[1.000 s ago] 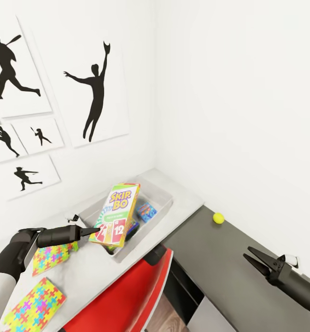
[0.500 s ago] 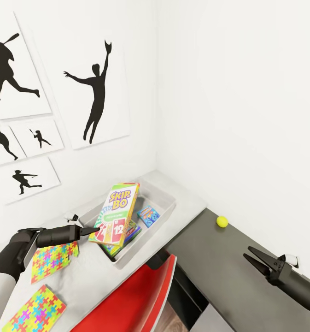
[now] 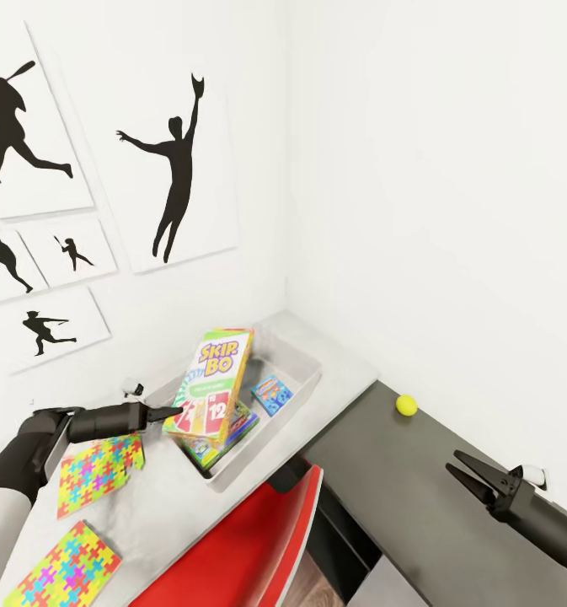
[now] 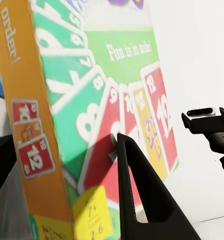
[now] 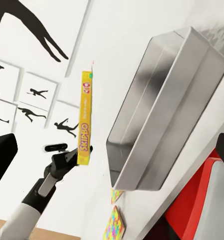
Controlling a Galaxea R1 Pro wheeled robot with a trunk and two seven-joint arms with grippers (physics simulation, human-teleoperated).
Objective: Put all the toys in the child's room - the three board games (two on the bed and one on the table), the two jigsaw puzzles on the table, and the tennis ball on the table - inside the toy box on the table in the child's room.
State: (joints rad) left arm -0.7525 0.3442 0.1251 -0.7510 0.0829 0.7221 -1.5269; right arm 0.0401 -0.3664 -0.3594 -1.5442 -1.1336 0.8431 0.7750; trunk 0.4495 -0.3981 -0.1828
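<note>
1. The box in your left gripper (image 3: 172, 412) reads "SKIP BO" on its white top part, with "12" on the red cards below. In the left wrist view the same Skip-Bo box (image 4: 92, 125) shows "Fun is in order!" on a green band and "12" on its orange edge.
2. Your left fingers (image 4: 141, 200) are clamped on the lower edge of the Skip-Bo box (image 3: 211, 384), which stands nearly upright over the toy box (image 3: 304, 371). The right wrist view shows it edge-on, "SKIPBO" printed down its spine (image 5: 85, 120).
3. Inside the bin lies a small blue game box (image 3: 271, 394); its print is too small to read. Another colourful box (image 3: 224, 438) lies under the Skip-Bo box, mostly hidden.
4. Two jigsaw puzzles rest on the grey table (image 3: 173, 497): one (image 3: 98, 472) partly under your left arm, the other (image 3: 64, 569) cut off by the picture's edge.
5. The tennis ball (image 3: 406, 405) sits on the darker lower shelf unit (image 3: 401, 497), near the wall.
6. Your left arm reaches across level; your right gripper (image 3: 468, 476) hovers over the shelf, jaws apart and empty.
7. A red chair (image 3: 249, 548) is partly cut off below.
</note>
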